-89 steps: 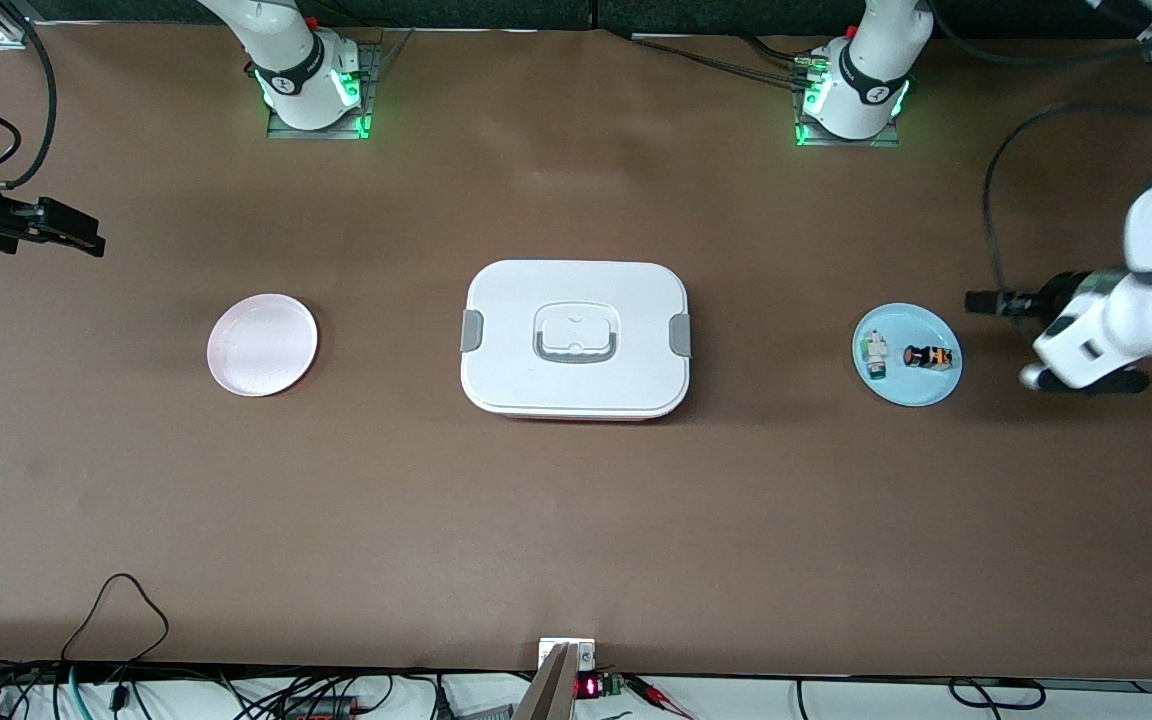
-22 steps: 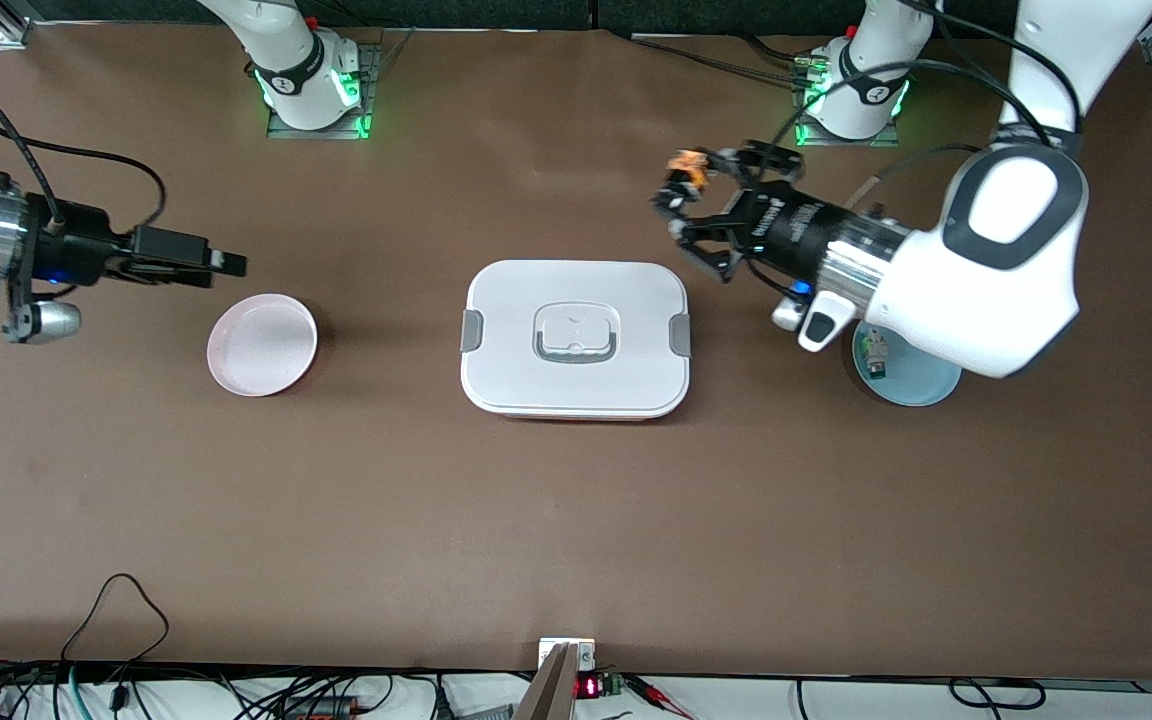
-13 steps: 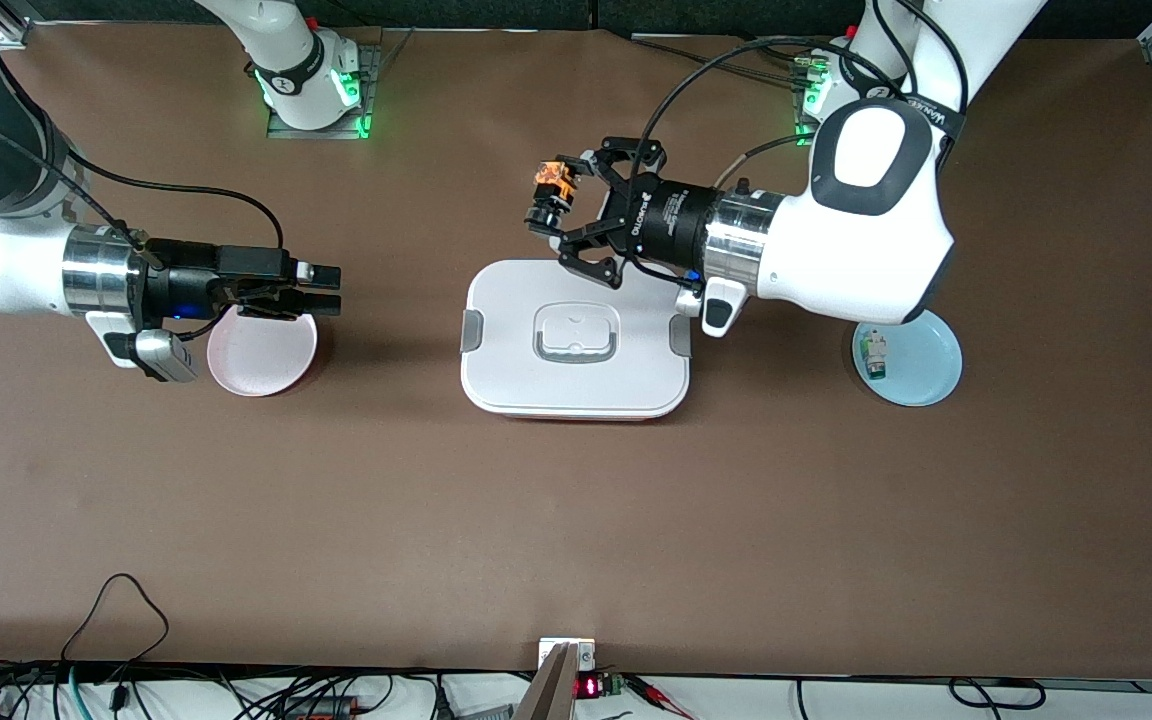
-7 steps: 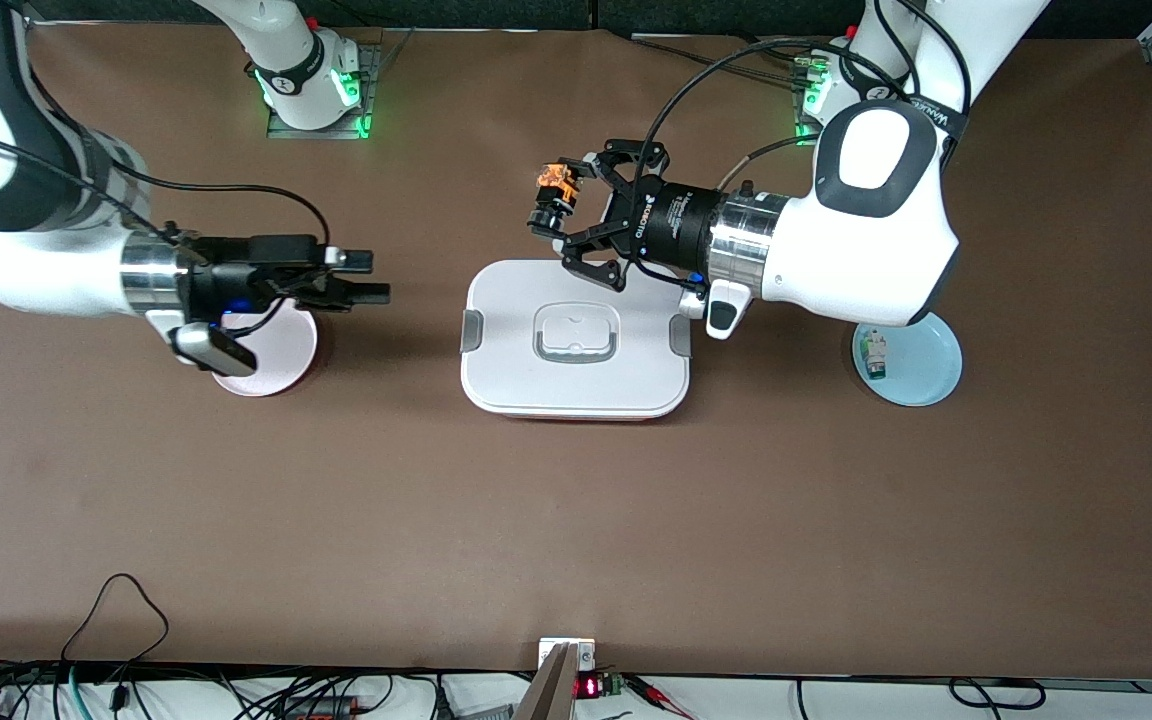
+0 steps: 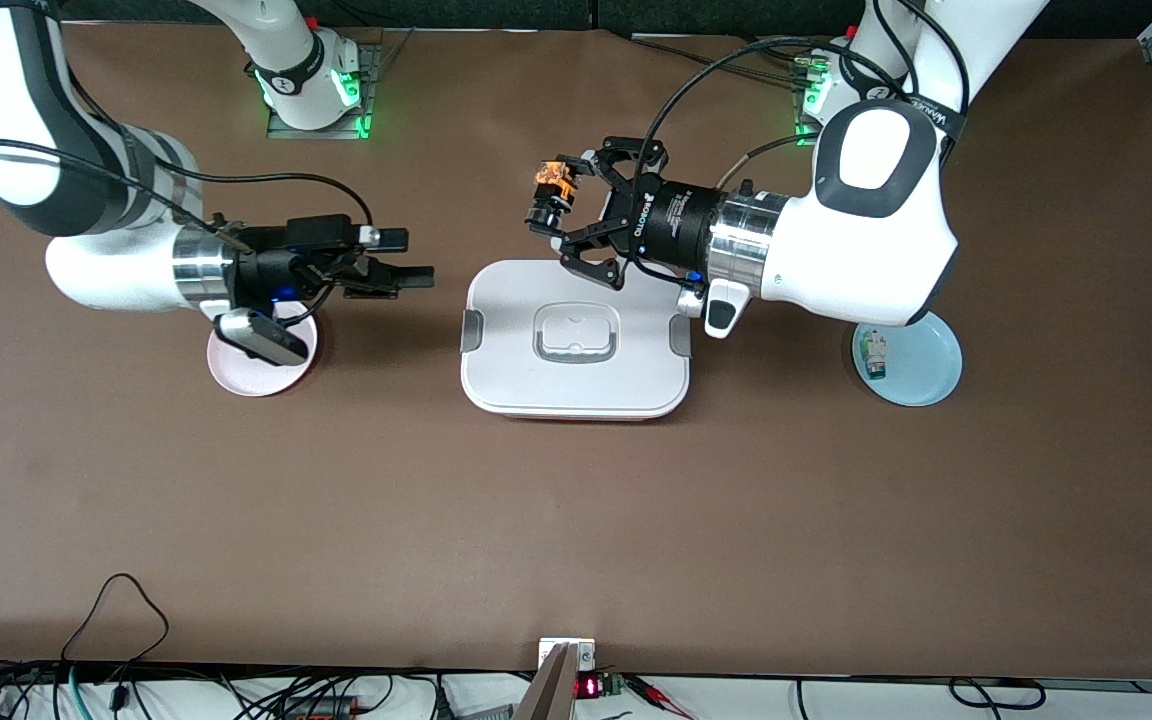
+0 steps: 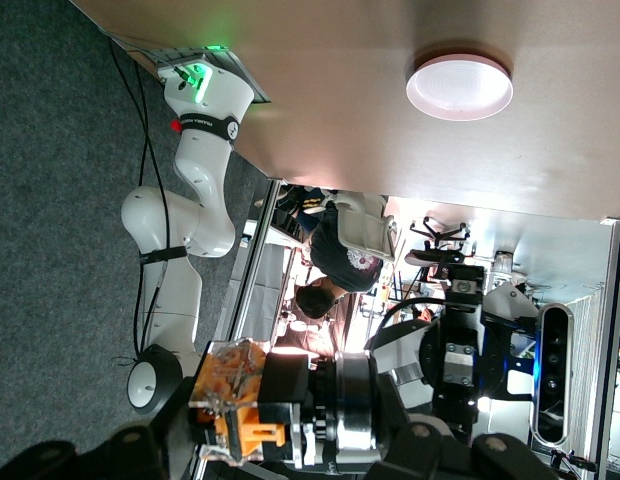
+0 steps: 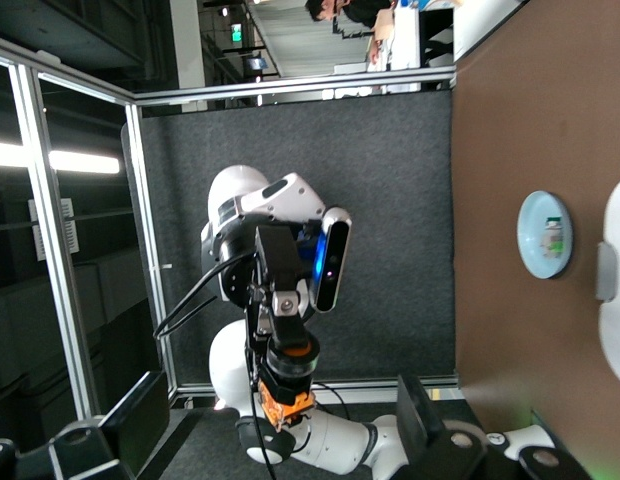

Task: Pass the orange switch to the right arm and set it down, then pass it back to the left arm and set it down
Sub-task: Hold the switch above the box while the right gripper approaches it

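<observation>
Your left gripper (image 5: 548, 205) is clamped on the switch (image 5: 546, 188), up in the air over the table just past the box's (image 5: 576, 340) edge on the bases' side.

Your right gripper (image 5: 406, 257), fingers spread and empty, hangs over the bare table between the pink plate (image 5: 254, 372) and the box, pointing at the left one. The blue plate (image 5: 921, 365) lies under your left arm's elbow, a white part (image 5: 874, 352) on it.
</observation>
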You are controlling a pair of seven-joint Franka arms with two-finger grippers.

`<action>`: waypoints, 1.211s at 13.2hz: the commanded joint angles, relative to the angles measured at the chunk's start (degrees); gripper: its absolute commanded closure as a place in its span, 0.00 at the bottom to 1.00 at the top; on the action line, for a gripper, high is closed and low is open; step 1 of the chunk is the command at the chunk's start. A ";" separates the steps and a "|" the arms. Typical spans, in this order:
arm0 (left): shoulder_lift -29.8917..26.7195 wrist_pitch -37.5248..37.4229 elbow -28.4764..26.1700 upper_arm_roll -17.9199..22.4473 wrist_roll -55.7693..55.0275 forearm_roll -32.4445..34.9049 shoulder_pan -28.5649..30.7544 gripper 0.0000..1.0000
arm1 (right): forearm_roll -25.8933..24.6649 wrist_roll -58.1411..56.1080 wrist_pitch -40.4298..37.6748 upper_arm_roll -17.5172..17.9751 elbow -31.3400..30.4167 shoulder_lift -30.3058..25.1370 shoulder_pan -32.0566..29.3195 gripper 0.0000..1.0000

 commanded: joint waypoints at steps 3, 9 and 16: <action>0.74 0.50 1.06 0.03 -0.55 -1.87 -0.16 0.79 | 4.12 -1.76 1.03 -0.39 -3.04 -2.27 5.75 0.00; 0.74 0.50 1.06 0.03 -0.73 -1.87 0.10 0.79 | 9.04 -1.76 8.58 2.85 -3.75 -2.79 10.16 0.00; 0.74 0.50 1.06 0.03 -0.81 -1.78 0.37 0.79 | 11.87 -1.41 11.14 4.97 -4.10 -3.14 10.07 0.04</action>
